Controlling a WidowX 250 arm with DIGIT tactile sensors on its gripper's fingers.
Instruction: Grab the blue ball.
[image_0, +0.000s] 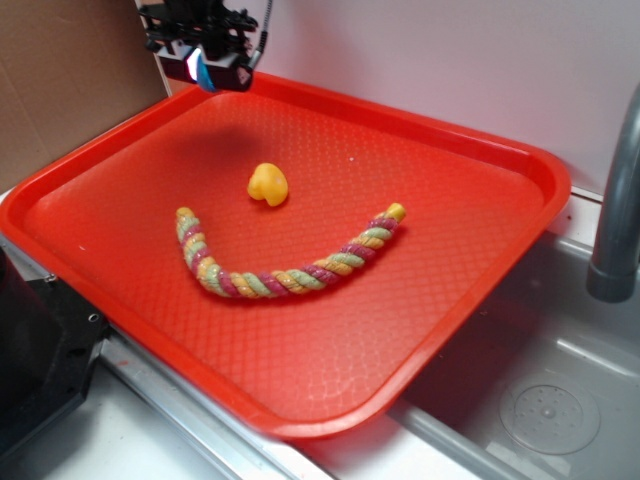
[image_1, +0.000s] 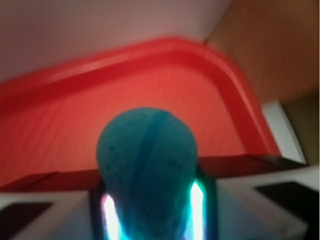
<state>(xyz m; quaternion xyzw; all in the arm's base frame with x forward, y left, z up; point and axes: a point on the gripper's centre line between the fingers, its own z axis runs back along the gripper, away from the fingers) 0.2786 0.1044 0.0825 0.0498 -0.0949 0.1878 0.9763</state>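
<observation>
The blue ball (image_1: 146, 165) fills the lower middle of the wrist view, squeezed between my lit fingers (image_1: 197, 207). In the exterior view my gripper (image_0: 205, 68) hangs above the tray's far left corner, shut on the blue ball (image_0: 203, 70), of which only a sliver shows. The ball is lifted off the red tray (image_0: 450, 300); a faint shadow lies on the tray below it.
A yellow lumpy toy (image_0: 267, 184) sits mid-tray, with a striped rope toy (image_0: 285, 278) curved in front of it. A brown cardboard wall (image_0: 60, 90) stands at the left. A grey faucet (image_0: 615, 200) and sink (image_0: 540, 400) lie at the right.
</observation>
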